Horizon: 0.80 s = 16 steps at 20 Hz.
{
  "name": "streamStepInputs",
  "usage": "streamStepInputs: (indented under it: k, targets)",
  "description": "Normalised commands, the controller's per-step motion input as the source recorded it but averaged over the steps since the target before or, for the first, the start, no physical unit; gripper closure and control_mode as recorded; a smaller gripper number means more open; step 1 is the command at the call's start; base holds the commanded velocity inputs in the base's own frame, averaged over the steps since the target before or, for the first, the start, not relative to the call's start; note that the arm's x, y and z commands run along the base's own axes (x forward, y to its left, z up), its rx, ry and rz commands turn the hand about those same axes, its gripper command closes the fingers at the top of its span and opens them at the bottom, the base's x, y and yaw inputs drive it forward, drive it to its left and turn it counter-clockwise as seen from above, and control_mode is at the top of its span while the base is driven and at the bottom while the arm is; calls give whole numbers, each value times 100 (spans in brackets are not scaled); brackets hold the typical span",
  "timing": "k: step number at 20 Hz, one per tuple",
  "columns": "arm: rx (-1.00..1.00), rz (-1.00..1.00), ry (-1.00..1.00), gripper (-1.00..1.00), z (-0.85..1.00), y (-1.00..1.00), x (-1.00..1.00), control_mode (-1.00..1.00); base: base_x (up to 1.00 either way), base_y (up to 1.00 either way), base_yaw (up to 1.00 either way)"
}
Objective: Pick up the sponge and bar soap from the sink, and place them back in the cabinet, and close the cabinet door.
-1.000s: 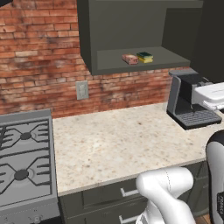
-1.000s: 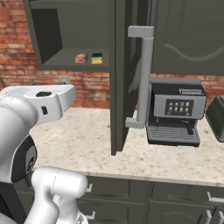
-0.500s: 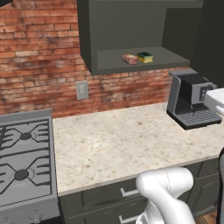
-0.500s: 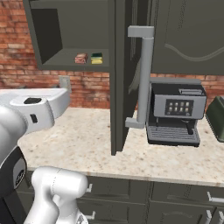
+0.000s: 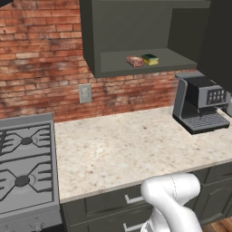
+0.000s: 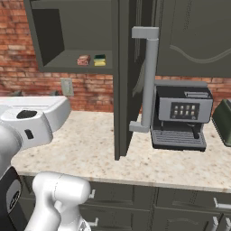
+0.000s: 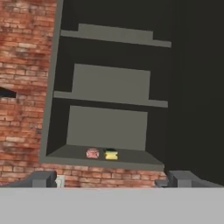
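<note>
The cabinet (image 5: 136, 31) hangs open above the counter. On its lowest shelf the pink bar soap (image 5: 134, 60) lies next to the yellow and green sponge (image 5: 150, 59); they also show as soap (image 6: 83, 60) and sponge (image 6: 99, 60). The cabinet door (image 6: 121, 90) stands swung out, edge-on, with its long silver handle (image 6: 150, 76). In the hand view my gripper (image 7: 113, 180) is open and empty, well back from the shelves, looking slightly down on the soap (image 7: 92, 152) and sponge (image 7: 110, 154). The sink is out of view.
A coffee machine (image 5: 201, 102) stands on the speckled counter (image 5: 127, 145) under the cabinet's right side. A gas stove (image 5: 22, 167) is at the left. A wall outlet (image 5: 84, 93) sits on the brick wall. My white arm (image 6: 31, 122) crosses the left of the right base view.
My arm has drawn back from the cabinet: the hand slid out of the right of the left base view, and the upper link moved left in the right base view.
</note>
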Motion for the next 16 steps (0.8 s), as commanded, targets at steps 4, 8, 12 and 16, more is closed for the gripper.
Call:
streamStepInputs:
  k: [4,8,12,16]
  targets:
    - [0,-1,-8,-100,-6,-4,-26,-100,0,0,0]
    - [0,-4,-6,-100,-1,-1,-23,-100,0,0,0]
    - [0,-4,-2,-100,0,-14,-17,-100,0,0,0]
    - [0,0,0,-100,0,-26,-22,-100,0,0,0]
